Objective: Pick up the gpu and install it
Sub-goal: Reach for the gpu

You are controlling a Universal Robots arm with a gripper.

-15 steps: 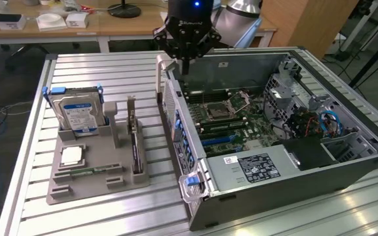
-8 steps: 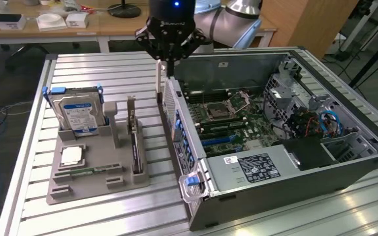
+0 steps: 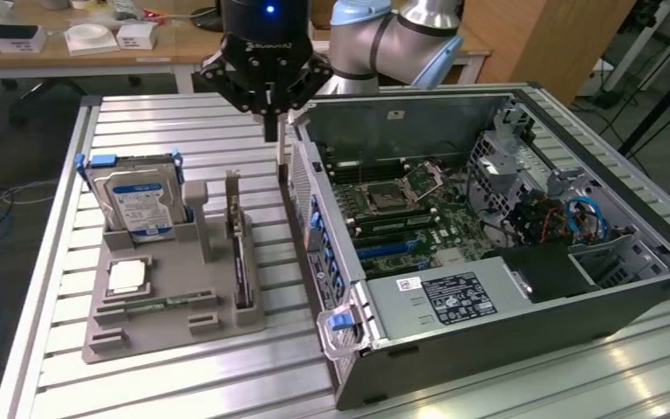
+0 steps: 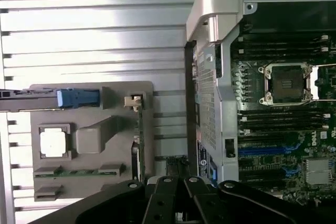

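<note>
The gpu (image 3: 238,249) stands on edge in a slot of the grey holder (image 3: 172,336) on the table, a thin dark card with its metal bracket at the far end. From above, the gpu (image 4: 138,145) appears as a narrow strip in the holder (image 4: 94,129). My black gripper (image 3: 272,129) hangs above the table beyond the card's far end, over the gap between the holder and the open computer case (image 3: 614,297). Its fingers are shut with nothing between them. The gripper (image 4: 177,167) sits beside the case wall (image 4: 210,103).
A silver hard drive (image 3: 137,199) with a blue-white label stands in the holder, with a processor (image 3: 128,278) and a memory stick (image 3: 160,304) in front of it. The motherboard (image 3: 411,214) lies exposed inside the case. A desk with boxes stands behind the slatted table (image 3: 195,384).
</note>
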